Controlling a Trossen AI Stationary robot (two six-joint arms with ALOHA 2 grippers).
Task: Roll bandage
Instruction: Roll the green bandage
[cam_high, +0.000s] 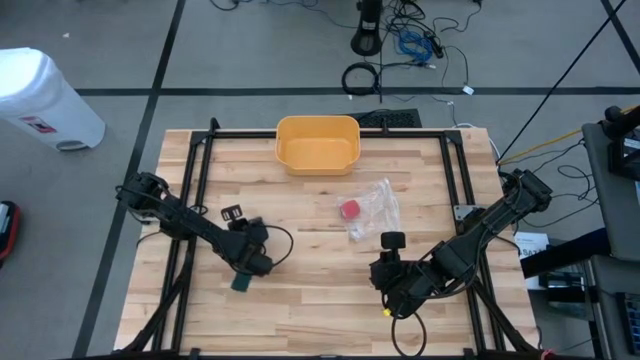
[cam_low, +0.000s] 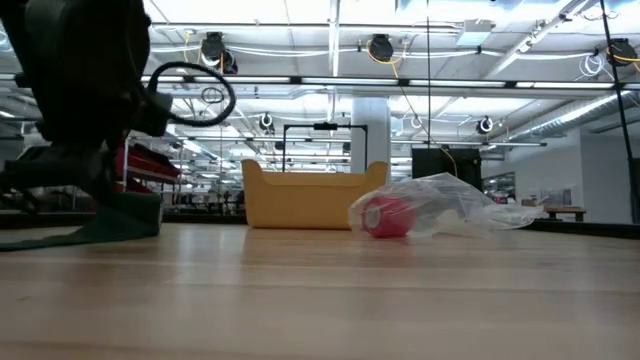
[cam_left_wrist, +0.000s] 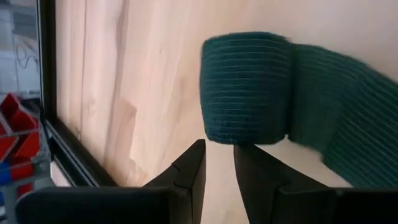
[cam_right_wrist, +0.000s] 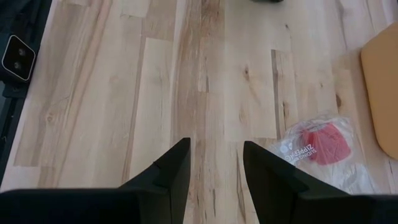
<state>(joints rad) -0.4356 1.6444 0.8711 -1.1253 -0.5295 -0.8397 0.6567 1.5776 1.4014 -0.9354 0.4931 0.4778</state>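
While the left gripper (cam_left_wrist: 217, 165) hangs low over the near-left part of the table (cam_high: 320, 300), its two fingers stand a narrow slot apart and pinch the edge of the bandage at their tips. That is the relation to watch: the green roll lies just ahead of the tips, no bare wood between them as far as I can tell, its axis running crosswise to the fingers, and its loose tail trailing off flat along the wood to one side. From overhead it shows only as a small green patch at the nose of the left gripper, toward the front edge. So this arm is plainly the nearer one; I judge the coming move is to shift the roll a little and open to let it go.

Over on the near-right, the right gripper (cam_right_wrist: 211, 165) waits above bare boards, fingers parted and empty, well apart from the bandage. Beyond it, mid-table, lies a clear bag (cam_high: 372, 208) with a red thing (cam_high: 349, 209) inside, and at the far edge sits the yellow bin (cam_high: 317, 144).
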